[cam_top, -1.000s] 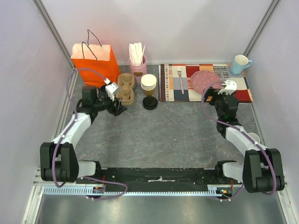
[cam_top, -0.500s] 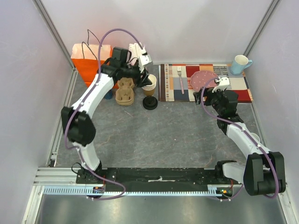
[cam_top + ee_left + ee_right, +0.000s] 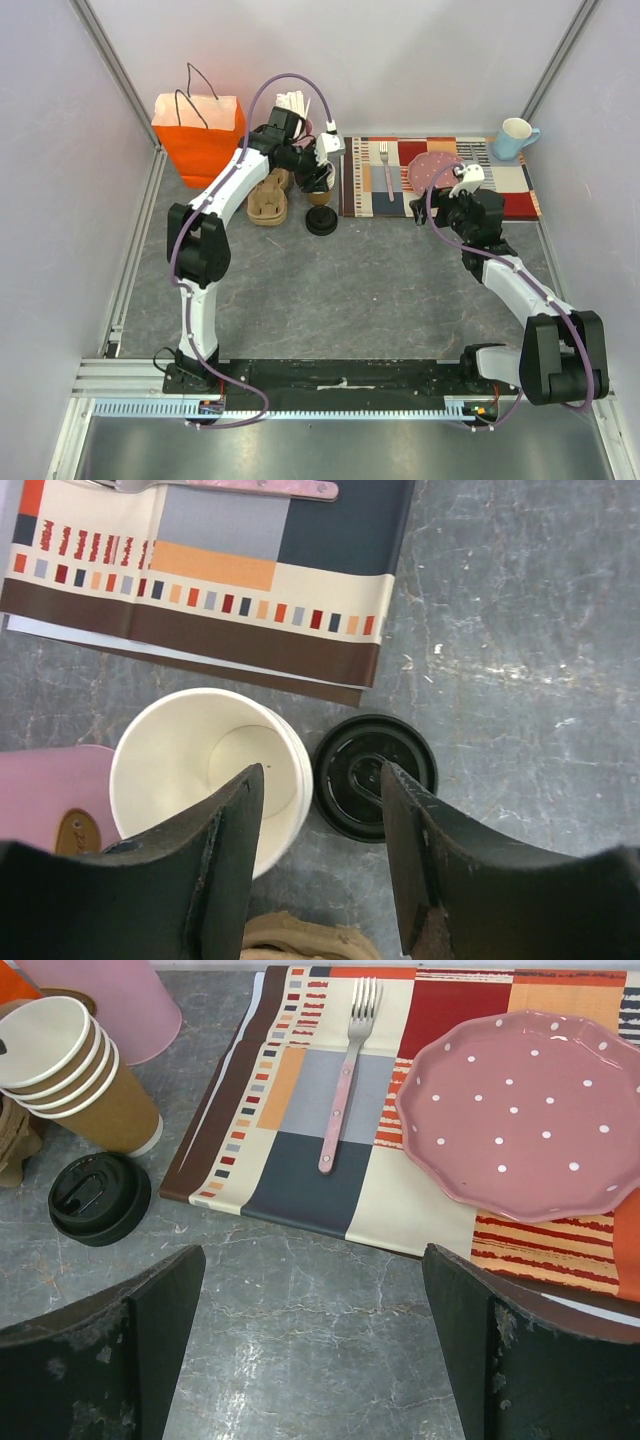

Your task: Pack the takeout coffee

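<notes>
A round black plastic lid (image 3: 321,221) lies flat on the grey table; it also shows in the left wrist view (image 3: 375,775) and the right wrist view (image 3: 100,1198). No brown cup shows under it, so a capped takeout coffee is not in view. Just beside the lid stands a stack of lidless cream-rimmed paper cups (image 3: 205,770) (image 3: 70,1070). My left gripper (image 3: 320,172) (image 3: 320,790) is open and empty, hovering above the gap between the cup stack and the lid. My right gripper (image 3: 424,205) (image 3: 310,1255) is open and empty, raised over bare table before the placemat.
An orange paper bag (image 3: 200,135) stands at the back left. A brown cardboard cup carrier (image 3: 267,197) lies left of the cups, with a pink holder of wooden stirrers (image 3: 295,128) behind. The striped placemat (image 3: 365,190) holds a fork (image 3: 386,170) and a pink plate (image 3: 437,170). A blue mug (image 3: 513,137) stands far right.
My left arm has swung from beside the orange bag, up and right, to above the cup stack and lid. My right gripper has shifted slightly left.
</notes>
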You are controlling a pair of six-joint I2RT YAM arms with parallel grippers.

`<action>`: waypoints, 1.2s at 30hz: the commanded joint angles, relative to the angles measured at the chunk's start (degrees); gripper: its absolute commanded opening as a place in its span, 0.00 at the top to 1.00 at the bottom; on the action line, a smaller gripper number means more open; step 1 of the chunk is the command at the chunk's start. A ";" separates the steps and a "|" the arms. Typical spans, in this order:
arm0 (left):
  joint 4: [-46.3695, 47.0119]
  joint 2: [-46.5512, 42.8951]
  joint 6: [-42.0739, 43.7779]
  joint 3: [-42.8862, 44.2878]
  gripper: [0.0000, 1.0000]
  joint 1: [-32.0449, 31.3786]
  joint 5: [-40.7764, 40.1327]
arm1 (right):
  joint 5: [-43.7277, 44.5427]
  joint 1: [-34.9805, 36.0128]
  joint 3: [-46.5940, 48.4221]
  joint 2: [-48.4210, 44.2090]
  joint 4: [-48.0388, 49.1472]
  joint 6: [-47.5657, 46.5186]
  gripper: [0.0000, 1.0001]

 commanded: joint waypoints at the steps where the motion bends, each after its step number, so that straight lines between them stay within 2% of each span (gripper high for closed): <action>1: 1.10 1.65 3.68 4.36 0.44 -0.11 -3.41 | -1.23 0.32 2.89 0.87 1.34 -0.54 0.02; 6: 1.01 3.06 4.91 4.71 0.47 -0.19 -4.73 | -0.70 0.23 2.71 0.96 1.34 -0.81 0.02; 16: 0.84 4.12 4.83 5.77 0.58 -0.28 -5.96 | -0.61 0.32 2.63 1.22 1.43 -0.89 0.02; 26: -1.53 4.82 5.71 6.03 0.59 -0.28 -5.79 | -0.61 0.32 2.62 1.40 1.34 -0.98 0.02; 29: -1.62 5.00 6.05 6.12 0.62 -0.37 -5.79 | -0.61 0.32 2.62 1.48 1.43 -0.98 0.02; 36: -2.50 5.17 6.58 6.21 0.82 -0.46 -5.70 | -0.52 0.23 2.54 1.13 1.34 -1.07 0.02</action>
